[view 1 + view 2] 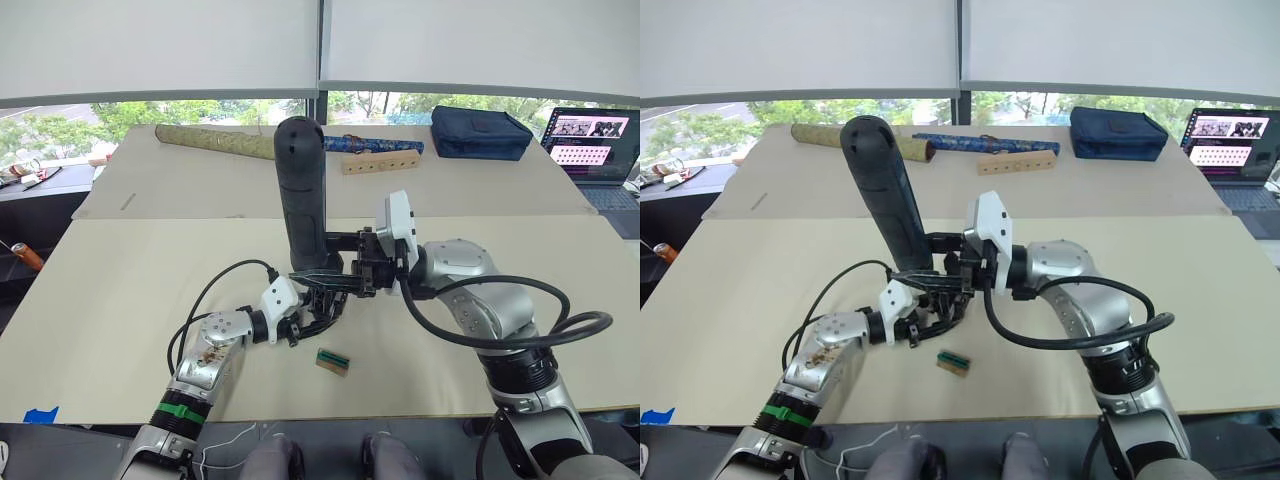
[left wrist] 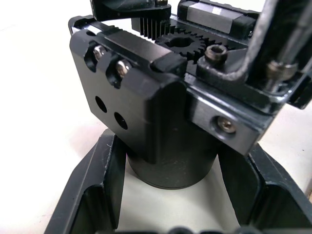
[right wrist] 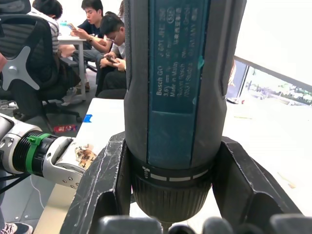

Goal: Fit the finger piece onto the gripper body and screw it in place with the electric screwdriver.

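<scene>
Screwing step in hand. Left gripper (image 1: 318, 308) fingers closed around the gripper body (image 2: 161, 122), held low at tabletop (image 1: 120, 300) centre. Right gripper (image 1: 345, 262) fingers clamp the electric screwdriver (image 1: 300, 190), upright, bit down over the body. Finger piece not discernible. Next, in my judgement: seat bit squarely in screw head.
</scene>
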Controlling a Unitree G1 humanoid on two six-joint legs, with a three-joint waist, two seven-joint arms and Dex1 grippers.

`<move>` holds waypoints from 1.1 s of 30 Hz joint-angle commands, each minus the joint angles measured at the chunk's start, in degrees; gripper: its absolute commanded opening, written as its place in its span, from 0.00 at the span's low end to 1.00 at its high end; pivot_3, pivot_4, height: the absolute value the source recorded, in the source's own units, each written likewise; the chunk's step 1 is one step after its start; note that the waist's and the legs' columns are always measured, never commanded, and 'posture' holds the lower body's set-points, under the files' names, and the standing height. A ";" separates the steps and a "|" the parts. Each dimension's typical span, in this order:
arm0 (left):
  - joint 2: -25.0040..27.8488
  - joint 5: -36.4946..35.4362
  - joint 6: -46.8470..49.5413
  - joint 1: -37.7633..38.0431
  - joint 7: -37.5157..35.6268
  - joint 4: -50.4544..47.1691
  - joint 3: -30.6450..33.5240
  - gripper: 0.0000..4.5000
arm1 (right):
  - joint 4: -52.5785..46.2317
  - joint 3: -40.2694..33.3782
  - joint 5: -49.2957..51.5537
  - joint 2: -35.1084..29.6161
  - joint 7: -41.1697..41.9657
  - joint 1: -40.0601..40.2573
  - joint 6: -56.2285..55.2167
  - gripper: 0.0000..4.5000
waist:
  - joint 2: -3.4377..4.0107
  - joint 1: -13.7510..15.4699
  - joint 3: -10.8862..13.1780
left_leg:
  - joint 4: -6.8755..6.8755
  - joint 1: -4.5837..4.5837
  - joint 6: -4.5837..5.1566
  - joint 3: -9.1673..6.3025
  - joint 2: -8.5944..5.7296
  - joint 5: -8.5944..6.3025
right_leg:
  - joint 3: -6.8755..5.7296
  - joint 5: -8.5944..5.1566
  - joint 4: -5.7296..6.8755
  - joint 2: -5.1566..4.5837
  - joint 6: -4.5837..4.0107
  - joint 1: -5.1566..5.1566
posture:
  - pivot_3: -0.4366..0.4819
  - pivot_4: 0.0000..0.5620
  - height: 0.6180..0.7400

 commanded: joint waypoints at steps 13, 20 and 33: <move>0.47 0.20 2.69 1.79 -1.17 1.38 -1.57 0.50 | 5.75 3.60 -4.23 -0.56 -1.85 2.19 0.95 0.42 | 0.03 -0.21 -1.03 | -0.10 0.08 -0.02 0.00 0.02 -0.02 | 0.01 -0.02 -0.08 0.00 -0.03 0.02 | 0.48 0.27 0.95; 0.49 0.33 2.30 1.81 -1.18 1.71 -1.57 0.50 | 4.57 3.10 -3.24 -0.60 -1.00 1.38 0.38 0.42 | 0.03 -0.21 -1.04 | -0.11 0.09 -0.03 -0.01 0.04 -0.03 | 0.02 -0.02 -0.08 -0.01 -0.05 0.01 | 0.48 0.27 0.95; 0.59 1.64 1.83 1.58 1.02 3.09 -1.43 0.50 | -0.32 -2.65 3.64 -0.29 -0.02 -3.84 2.97 0.42 | 0.04 -0.18 -1.01 | -0.11 0.03 -0.02 -0.03 0.03 -0.04 | 0.02 -0.03 -0.10 -0.07 -0.06 -0.03 | 0.48 0.27 0.95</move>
